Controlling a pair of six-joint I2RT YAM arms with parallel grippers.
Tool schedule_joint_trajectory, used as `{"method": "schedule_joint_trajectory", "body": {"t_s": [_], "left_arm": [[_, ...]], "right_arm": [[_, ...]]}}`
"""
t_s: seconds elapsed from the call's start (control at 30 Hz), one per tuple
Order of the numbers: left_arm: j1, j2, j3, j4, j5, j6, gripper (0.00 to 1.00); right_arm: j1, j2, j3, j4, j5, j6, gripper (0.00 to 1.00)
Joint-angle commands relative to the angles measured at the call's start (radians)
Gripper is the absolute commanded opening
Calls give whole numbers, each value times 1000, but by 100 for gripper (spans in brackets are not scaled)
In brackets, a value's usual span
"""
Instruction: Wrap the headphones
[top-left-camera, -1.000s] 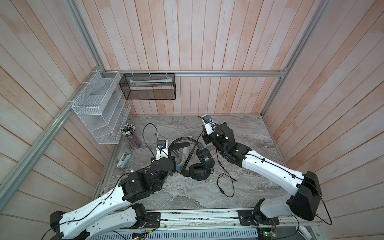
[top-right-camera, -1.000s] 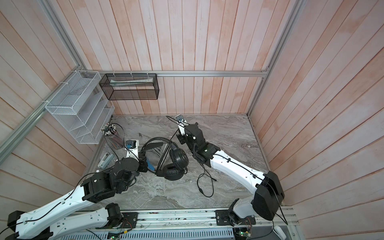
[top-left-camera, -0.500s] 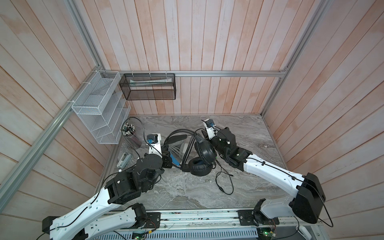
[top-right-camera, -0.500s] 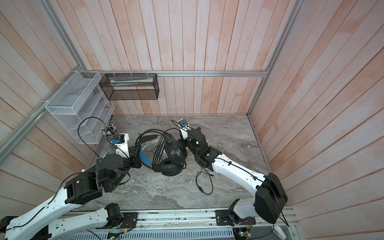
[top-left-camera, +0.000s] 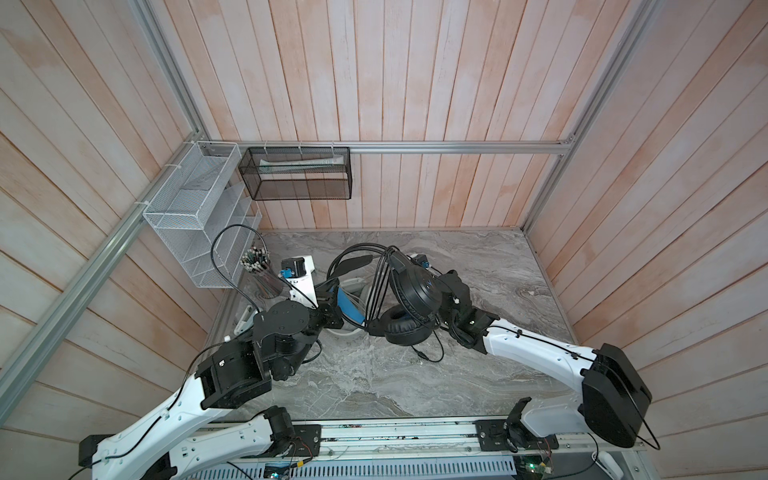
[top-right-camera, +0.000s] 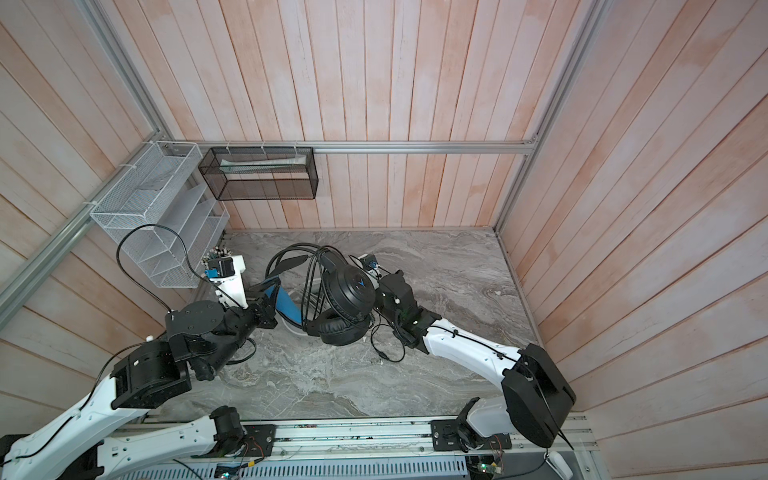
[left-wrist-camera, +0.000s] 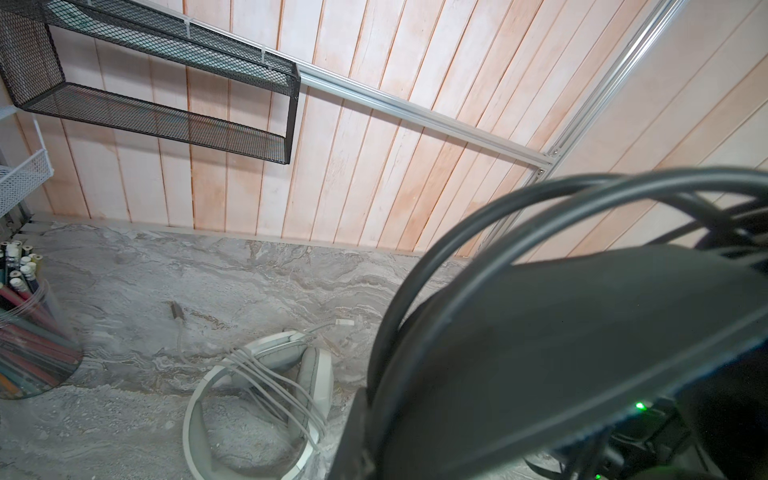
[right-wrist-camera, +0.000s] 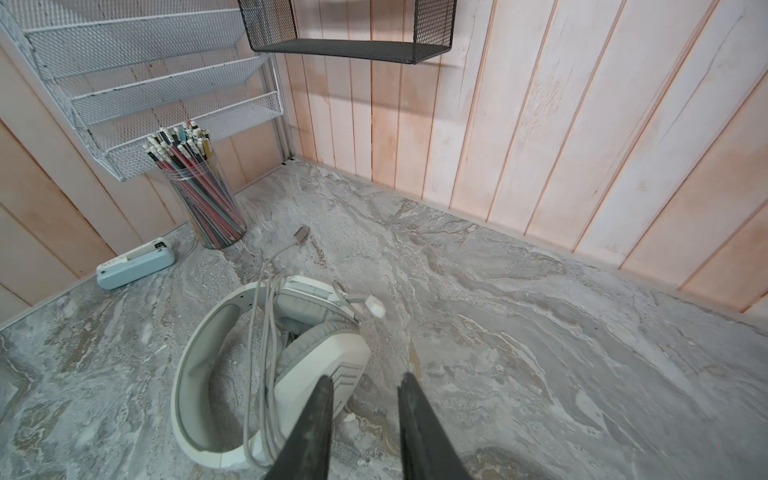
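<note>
The black headphones (top-left-camera: 415, 291) hang above the table, ear cups down, with black cable loops (top-left-camera: 376, 286) draped over the blue-lined headband (top-left-camera: 347, 307). My left gripper (top-left-camera: 331, 318) is shut on that headband, which fills the left wrist view (left-wrist-camera: 540, 353). The cable's loose end and plug (top-left-camera: 424, 355) lie on the marble. The white headphones (right-wrist-camera: 257, 374) lie flat below, their grey-white cable wound across the band. My right gripper (right-wrist-camera: 366, 378) is open with nothing between its fingers, beside the white ear cup; in both top views it is mostly hidden behind the black ear cups.
A clear cup of pencils (top-left-camera: 259, 274) stands at the back left under a white mesh rack (top-left-camera: 195, 208). A black mesh shelf (top-left-camera: 299, 174) hangs on the back wall. A pale blue device (right-wrist-camera: 135, 262) lies by the left wall. Wooden walls enclose the marble table (top-left-camera: 478, 266).
My left arm has lifted the black headphones and carried them back. The right gripper has moved in behind the ear cups, lower over the table, and its jaws have parted a little.
</note>
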Motion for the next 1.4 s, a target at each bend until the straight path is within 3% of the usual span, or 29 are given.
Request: {"method": "schedule_joint_trajectory", "body": {"t_s": [0.0, 0.43, 0.63, 0.8, 0.97, 1.2, 1.37], "left_arm": [[0, 5, 74, 110, 9, -49, 0], [0, 75, 240, 128, -19, -13, 0], [-1, 110, 310, 148, -13, 16, 0], [1, 117, 314, 153, -14, 20, 0], [-1, 115, 318, 160, -26, 25, 0], [-1, 110, 323, 159, -41, 17, 0], [0, 105, 316, 158, -44, 15, 0]], "right_arm": [[-6, -20, -36, 77, -62, 44, 27], [-7, -49, -142, 172, -92, 97, 27], [-6, -76, -174, 210, -124, 113, 32], [-7, -107, -180, 216, -134, 118, 34], [-6, -113, -183, 222, -144, 124, 25], [-7, -108, -246, 277, -166, 156, 35], [-6, -118, -275, 286, -169, 153, 36]]}}
